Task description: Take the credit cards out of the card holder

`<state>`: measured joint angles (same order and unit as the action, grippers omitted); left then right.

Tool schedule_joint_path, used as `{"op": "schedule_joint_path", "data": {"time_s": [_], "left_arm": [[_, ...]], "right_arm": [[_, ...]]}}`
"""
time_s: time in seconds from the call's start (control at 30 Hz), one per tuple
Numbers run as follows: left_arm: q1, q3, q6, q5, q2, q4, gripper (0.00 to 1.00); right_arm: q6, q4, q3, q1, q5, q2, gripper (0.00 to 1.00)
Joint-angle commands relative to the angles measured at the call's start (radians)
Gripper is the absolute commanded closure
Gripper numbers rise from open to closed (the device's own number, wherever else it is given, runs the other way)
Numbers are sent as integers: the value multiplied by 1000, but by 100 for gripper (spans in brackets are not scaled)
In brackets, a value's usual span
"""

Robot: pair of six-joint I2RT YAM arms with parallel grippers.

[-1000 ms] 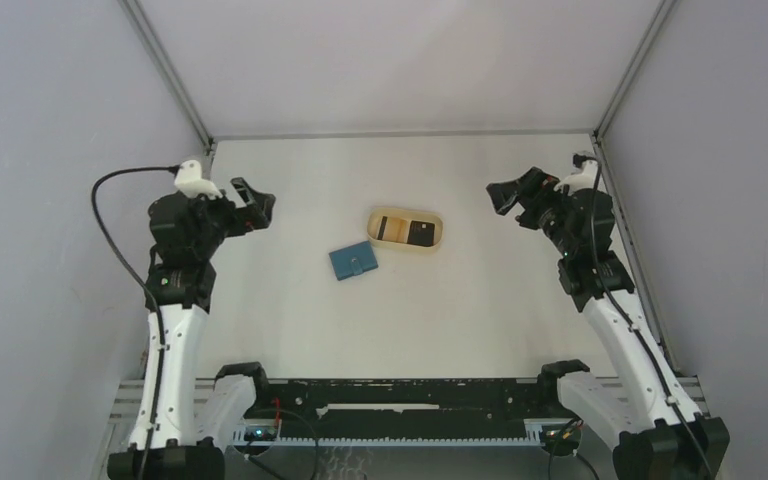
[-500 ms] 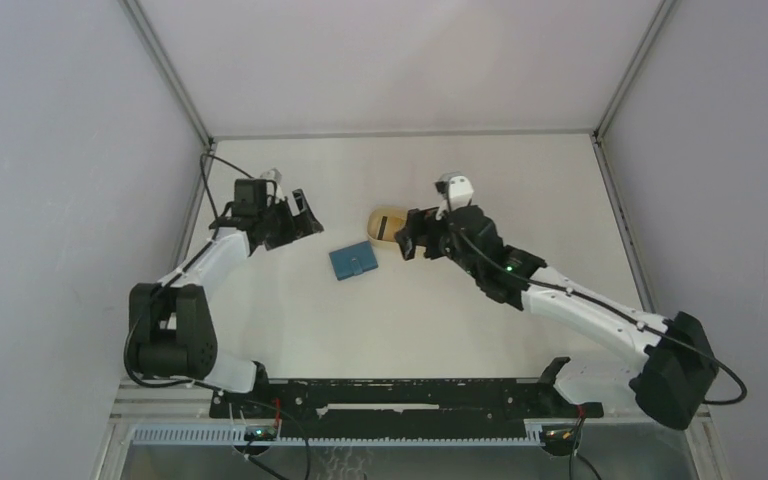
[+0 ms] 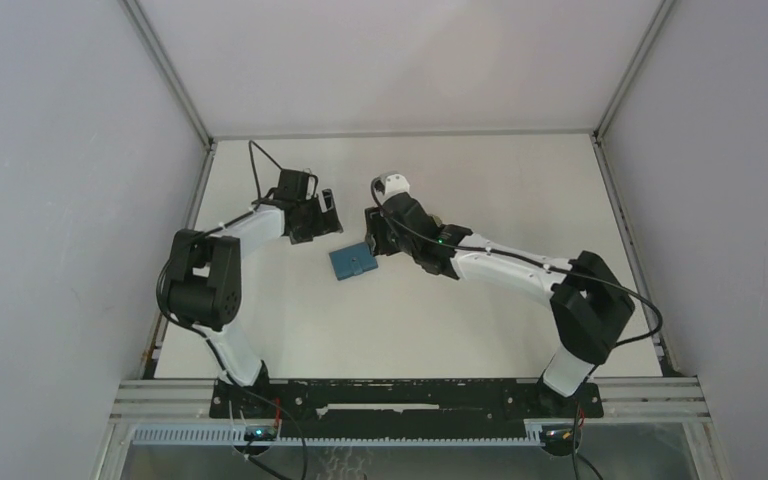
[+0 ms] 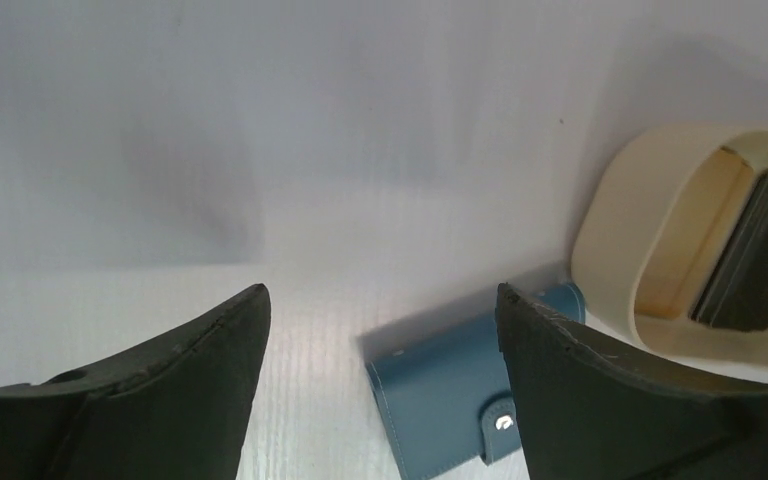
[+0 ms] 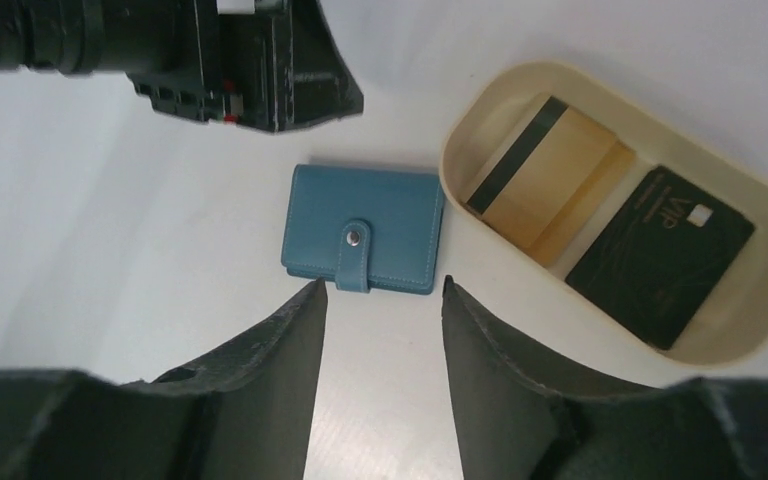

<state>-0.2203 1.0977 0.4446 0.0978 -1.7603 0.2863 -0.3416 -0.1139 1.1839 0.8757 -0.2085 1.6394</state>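
Note:
The teal-blue card holder (image 3: 353,262) lies shut on the table with its snap tab fastened. It also shows in the left wrist view (image 4: 450,400) and the right wrist view (image 5: 362,240). A tan card with a black stripe (image 5: 545,175) and a black card (image 5: 660,255) lie in the beige oval tray (image 5: 480,110) beside it. My left gripper (image 3: 327,213) is open and empty just left of the holder, which lies ahead of its fingertips (image 4: 380,300). My right gripper (image 3: 375,238) is half closed and empty, some way above the holder's near edge (image 5: 385,285).
The tray sits right of the holder, almost touching it (image 4: 610,230); in the top view my right arm (image 3: 480,262) covers it. The left gripper's body (image 5: 260,80) is close beyond the holder. Grey walls (image 3: 60,150) enclose the table on three sides.
Both arms have swung in from the table's sides to the middle. Both grippers now sit close to the card holder, and the right arm now hides the tray from above.

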Motion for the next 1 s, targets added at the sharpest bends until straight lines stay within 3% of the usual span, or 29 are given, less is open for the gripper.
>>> {"op": "schedule_joint_path", "data": {"time_s": [0.0,0.23,0.6,0.97], "left_arm": [[2,101,-22,-63,-36,-9,14],[-8,48,-8,-35,-43,-77,21],[-87,-192,87,-3,17,-234,24],[-150,-324,173,-3,117,-281,25]], "right_arm": [[-50,-66,75,-18,79,64,48],[-135,-129,134,-82,197,188,57],[-131,-127,193,-201,235,271,56],[-94,-146,231,-184,241,275,54]]}}
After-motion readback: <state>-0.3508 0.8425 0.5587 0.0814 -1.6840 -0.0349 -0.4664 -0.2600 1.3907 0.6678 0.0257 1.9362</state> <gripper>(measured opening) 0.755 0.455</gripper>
